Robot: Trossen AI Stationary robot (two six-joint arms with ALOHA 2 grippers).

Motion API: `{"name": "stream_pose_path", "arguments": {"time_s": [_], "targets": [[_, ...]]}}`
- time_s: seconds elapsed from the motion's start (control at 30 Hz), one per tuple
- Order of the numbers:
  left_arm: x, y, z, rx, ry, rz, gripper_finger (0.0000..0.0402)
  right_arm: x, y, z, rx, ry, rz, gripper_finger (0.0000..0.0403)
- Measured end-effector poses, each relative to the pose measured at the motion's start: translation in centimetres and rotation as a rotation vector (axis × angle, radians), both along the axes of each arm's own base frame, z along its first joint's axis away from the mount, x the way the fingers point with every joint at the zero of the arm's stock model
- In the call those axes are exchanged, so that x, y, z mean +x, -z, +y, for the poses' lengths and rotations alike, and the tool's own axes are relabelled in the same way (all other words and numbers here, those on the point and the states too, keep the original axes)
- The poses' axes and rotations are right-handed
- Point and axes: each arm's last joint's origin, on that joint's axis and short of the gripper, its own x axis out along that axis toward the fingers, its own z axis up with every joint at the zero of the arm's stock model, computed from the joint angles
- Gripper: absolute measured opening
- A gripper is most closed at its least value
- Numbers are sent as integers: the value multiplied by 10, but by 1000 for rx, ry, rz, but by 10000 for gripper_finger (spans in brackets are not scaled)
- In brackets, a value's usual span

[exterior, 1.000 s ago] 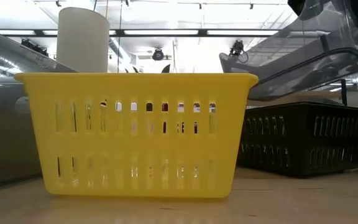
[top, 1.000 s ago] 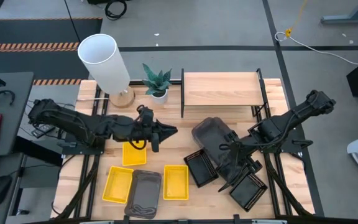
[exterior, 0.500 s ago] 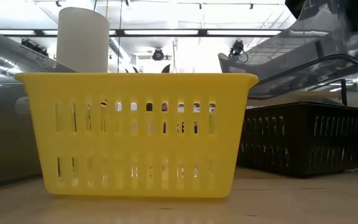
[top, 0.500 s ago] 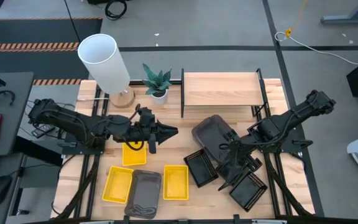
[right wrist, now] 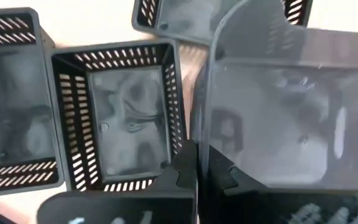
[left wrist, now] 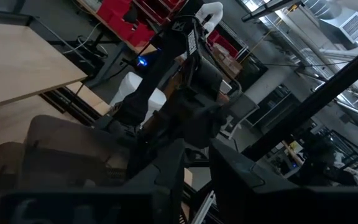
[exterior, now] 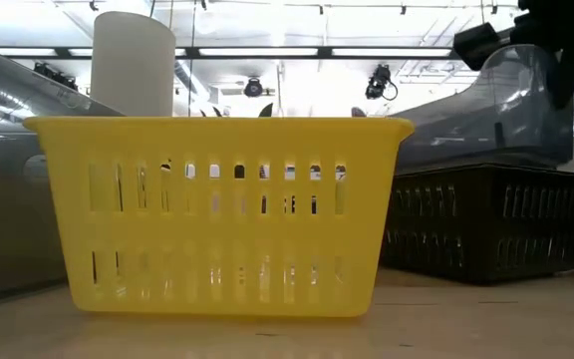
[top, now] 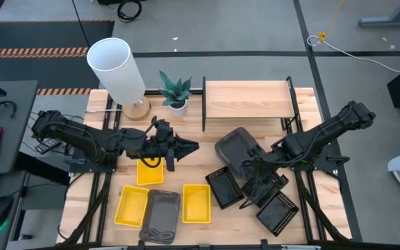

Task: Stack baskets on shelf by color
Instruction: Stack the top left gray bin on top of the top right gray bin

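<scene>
High view showed the shelf (top: 247, 99) totally bare, so basically nothing of the stacking was done yet. All the baskets I could count were down on the surface (top: 197, 165) or in the air.

Right gripper (top: 250, 169) had its jaws clenched on the rim of a dark grey basket (top: 237, 148), which hung tilted between the shelf and the black mesh ones. My guess is it was the first one headed for the shelf. Left gripper (top: 188, 146) hovered near mid-surface over a yellow basket (top: 148, 171); I couldn't tell whether its jaws were released or not.

Left to do, by my read: pretty much everything. Two more yellow baskets (top: 131, 205) sat at the front edge with another grey basket (top: 160, 217) between them, and the black mesh baskets (top: 224, 187) were clustered just beside the right gripper.

Material-wise:
- Yellow ones were glossy plastic, slotted walls, rolled rim, tapering toward the base (low view made that clear) (exterior: 217, 214).
- Grey ones were smooth, solid-walled and slightly see-through.
- Black ones had rows of little slits (right wrist: 129, 118).
- Shelf was pale wood with thin black metal frames at the sides.
</scene>
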Motion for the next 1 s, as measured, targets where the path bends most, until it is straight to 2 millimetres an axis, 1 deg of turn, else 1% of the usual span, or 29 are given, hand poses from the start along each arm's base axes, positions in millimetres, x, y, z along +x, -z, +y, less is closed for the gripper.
{"name": "stream_pose_path", "arguments": {"time_s": [0.13,0.37,0.67,0.77,0.93,1.0], "targets": [[0,0,0,-1,0,0,80,0,0,0,2,0,2,2],[0,0,0,-9,0,-2,77,3,-11,-1,13,-16,-24,3],[1,0,3,-8,-11,-2,85,9,-10,-17,36,12,-10,4],[1,0,5,-7,-18,-2,90,10,-5,-21,48,14,-3,4],[1,0,5,-5,0,1,89,6,13,-24,58,12,44,5],[2,1,6,-4,8,5,88,6,17,-24,66,11,44,5]]}}
